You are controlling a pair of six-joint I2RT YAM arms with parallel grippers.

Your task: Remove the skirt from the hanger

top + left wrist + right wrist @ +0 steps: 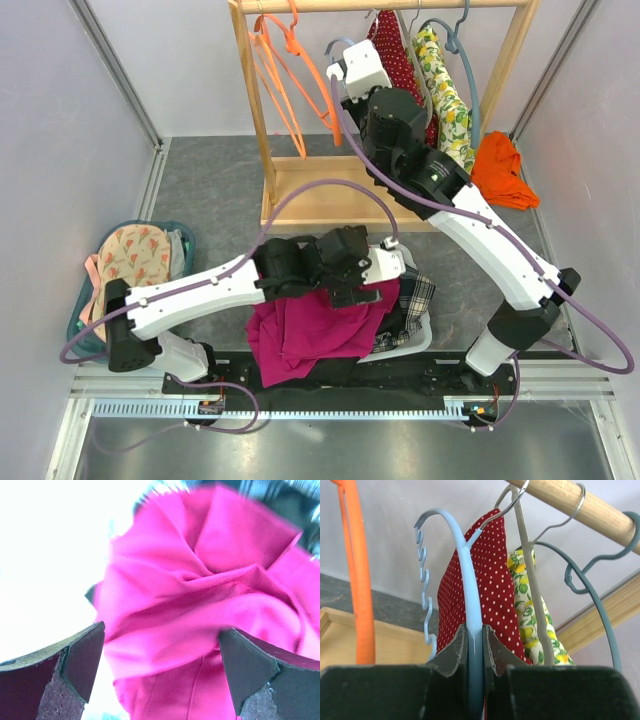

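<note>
Pink skirt (pixel 300 335) crumpled, long axis seemingly toward near edge; blue hanger (pixel 471 590) upright.

The left arm (pixel 190 295) and the right arm (pixel 500 250) are both long white tubes with chunky black joints. A thin purple cable (pixel 320 184) loops along each one. The fingers (pixel 80 660) are dark, flat and rough, with worn edges.

A bright magenta skirt (pixel 305 335) lies crumpled in soft folds at the near edge of the table (pixel 210 190), well apart from the light-blue hanger (pixel 470 595), which stands upright, one arm notched, its wire hook at the wooden rail (pixel 570 500).
</note>
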